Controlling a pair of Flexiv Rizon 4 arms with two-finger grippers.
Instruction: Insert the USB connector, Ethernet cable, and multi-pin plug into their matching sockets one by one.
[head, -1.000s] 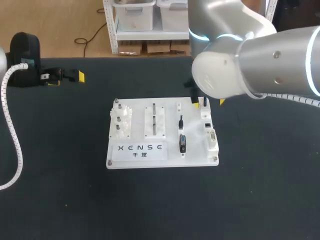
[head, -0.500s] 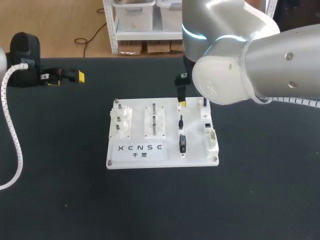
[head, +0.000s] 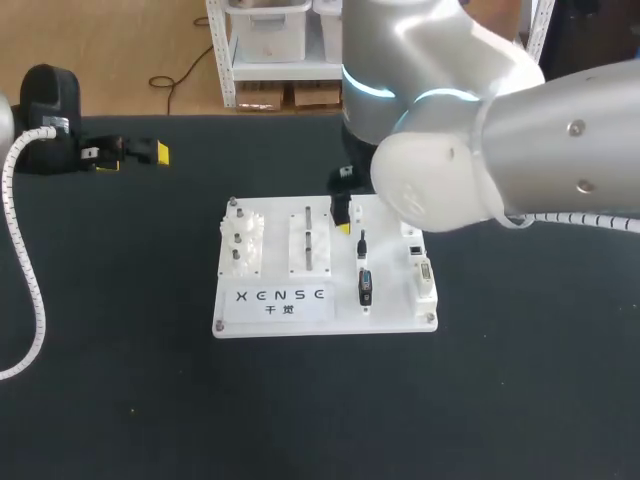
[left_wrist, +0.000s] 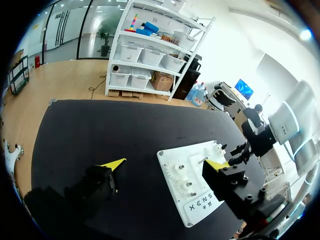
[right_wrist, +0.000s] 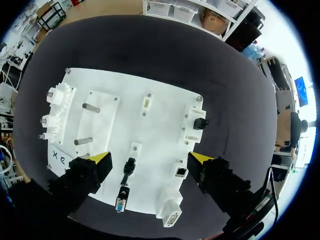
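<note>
Above the white socket board (right_wrist: 155, 85), the right gripper (right_wrist: 151, 159) hangs with its fingers spread wide and nothing between them. The black USB connector (right_wrist: 129, 167) and the blue-faced multi-pin plug (right_wrist: 120, 204) lie on the board beneath it, nearer one finger. The head view hides most of this gripper behind the right arm (head: 450, 150), showing a single yellow tip. The left gripper (left_wrist: 165, 164) is likewise spread and empty, well apart from the board, over the black table (head: 520, 380).
</note>
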